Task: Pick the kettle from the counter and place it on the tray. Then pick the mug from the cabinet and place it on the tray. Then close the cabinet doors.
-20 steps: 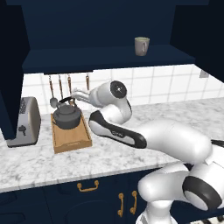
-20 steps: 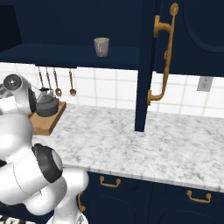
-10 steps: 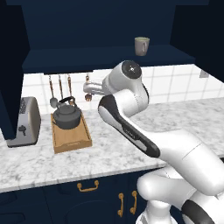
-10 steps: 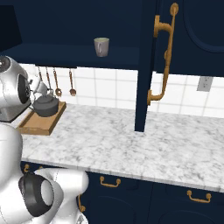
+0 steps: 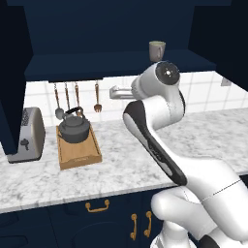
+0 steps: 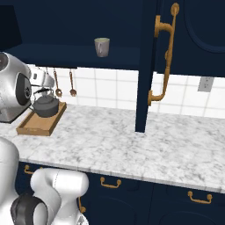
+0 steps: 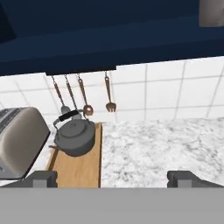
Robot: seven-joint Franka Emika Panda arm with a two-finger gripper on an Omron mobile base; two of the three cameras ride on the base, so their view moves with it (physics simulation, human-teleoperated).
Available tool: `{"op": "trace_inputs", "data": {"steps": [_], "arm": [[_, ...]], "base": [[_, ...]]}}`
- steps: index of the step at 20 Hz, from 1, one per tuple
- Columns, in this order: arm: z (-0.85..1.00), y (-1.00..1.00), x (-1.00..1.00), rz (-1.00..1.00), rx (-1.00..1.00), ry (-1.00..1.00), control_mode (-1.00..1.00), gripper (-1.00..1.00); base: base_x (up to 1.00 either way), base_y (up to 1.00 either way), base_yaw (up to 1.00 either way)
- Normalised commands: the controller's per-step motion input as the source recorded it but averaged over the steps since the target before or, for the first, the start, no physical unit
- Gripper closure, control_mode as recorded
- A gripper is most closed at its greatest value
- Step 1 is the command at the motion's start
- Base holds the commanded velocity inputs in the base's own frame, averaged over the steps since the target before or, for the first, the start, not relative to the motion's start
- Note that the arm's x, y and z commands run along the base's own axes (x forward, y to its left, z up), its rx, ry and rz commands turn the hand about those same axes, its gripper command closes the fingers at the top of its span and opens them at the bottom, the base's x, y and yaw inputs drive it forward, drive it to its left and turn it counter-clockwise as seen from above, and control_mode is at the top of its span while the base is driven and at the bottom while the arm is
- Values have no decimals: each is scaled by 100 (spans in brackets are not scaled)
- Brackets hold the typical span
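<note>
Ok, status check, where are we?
Claw open, empty. Kettle on tray. Mug on cabinet shelf, path looks clear.

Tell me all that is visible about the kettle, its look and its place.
The kettle is squat, round and dark grey, like metal, with a lid knob and an arched black handle. It stands upright at the far end of the wooden tray, beside the toaster, below the hanging utensils. Nothing else touches it.
</note>
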Motion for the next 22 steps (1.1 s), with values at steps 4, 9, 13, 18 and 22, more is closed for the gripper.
{"op": "trace_inputs", "data": {"steps": [4,9,13,18,22], "arm": [[37,-53,0,-2,-4,-10,-100,-100],[38,-59,-1,-6,0,-5,-100,-100],[47,-58,-10,0,0,-1,-100,-100],[25,-52,1,-1,0,-20,-100,-100],[22,-41,8,-8,-9,-7,-100,-100]], "base": [[0,0,0],[0,0,0],[0,0,0],[0,0,0],[0,0,0]]}}
